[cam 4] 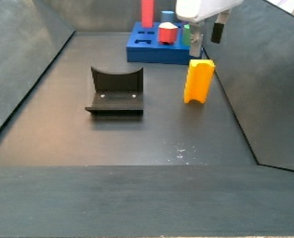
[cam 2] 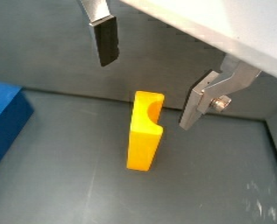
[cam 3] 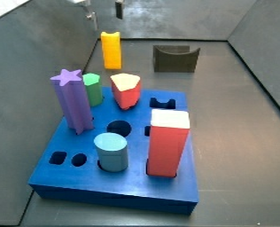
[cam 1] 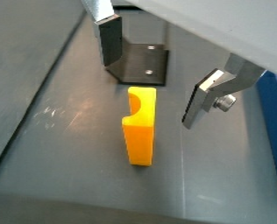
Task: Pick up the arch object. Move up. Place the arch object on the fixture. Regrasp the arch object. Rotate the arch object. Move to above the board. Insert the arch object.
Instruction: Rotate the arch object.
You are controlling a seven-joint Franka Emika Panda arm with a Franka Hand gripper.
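The end effector is hanging open above the arch object, its two silver fingers spread well apart and gripping nothing. In both wrist views the yellow-and-orange arch object is standing upright on the dark floor at the centre of the frame, its notch facing one side. In a side view it is standing at the upper left, with the fixture to its right, apart from it. The blue board is filling the lower half of that frame, carrying a purple star post, a red block and other pegs.
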